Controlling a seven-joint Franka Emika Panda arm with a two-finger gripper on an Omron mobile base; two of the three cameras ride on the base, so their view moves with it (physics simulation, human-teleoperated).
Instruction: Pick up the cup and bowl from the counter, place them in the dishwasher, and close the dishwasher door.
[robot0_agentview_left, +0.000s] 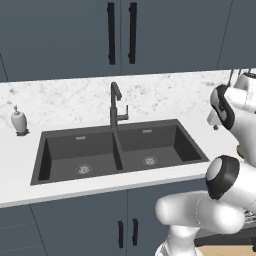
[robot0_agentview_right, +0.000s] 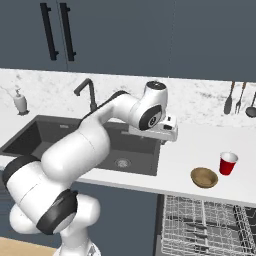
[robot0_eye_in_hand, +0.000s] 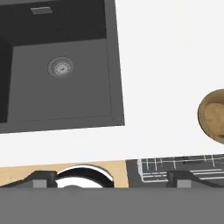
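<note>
The dishwasher (robot0_agentview_right: 207, 227) stands open below the front edge of the counter (robot0_agentview_right: 200, 145), right of the sink; its silvery wire rack (robot0_agentview_right: 200, 220) is exposed, and a strip of the rack appears at the lower right of the hand view. The dishwasher door cannot be made out.

On the counter, above the rack and close to the front edge, sits the bowl (robot0_agentview_right: 204, 177), tan-brown, upright and empty. Just beside it, to its right and slightly farther back, stands the cup (robot0_agentview_right: 228, 163), red with a paler rim, upright. The two are near each other but apart. In the hand view the bowl lies at the right edge, partly cut off.

The gripper (robot0_agentview_right: 170, 131) hovers above the counter at the right rim of the sink (robot0_agentview_right: 30, 137), left of the bowl and well apart from it. Its jaws stand spread wide and hold nothing; both finger tips (robot0_eye_in_hand: 43, 179) show at the bottom of the hand view.

Farther back, the faucet (robot0_agentview_left: 115, 105) rises behind the sink divider. A soap bottle (robot0_agentview_left: 19, 120) stands near the counter's rear left. Utensils (robot0_agentview_right: 240, 99) hang on the back wall at the right. Dark-blue upper cabinets (robot0_agentview_left: 120, 35) close the scene.
</note>
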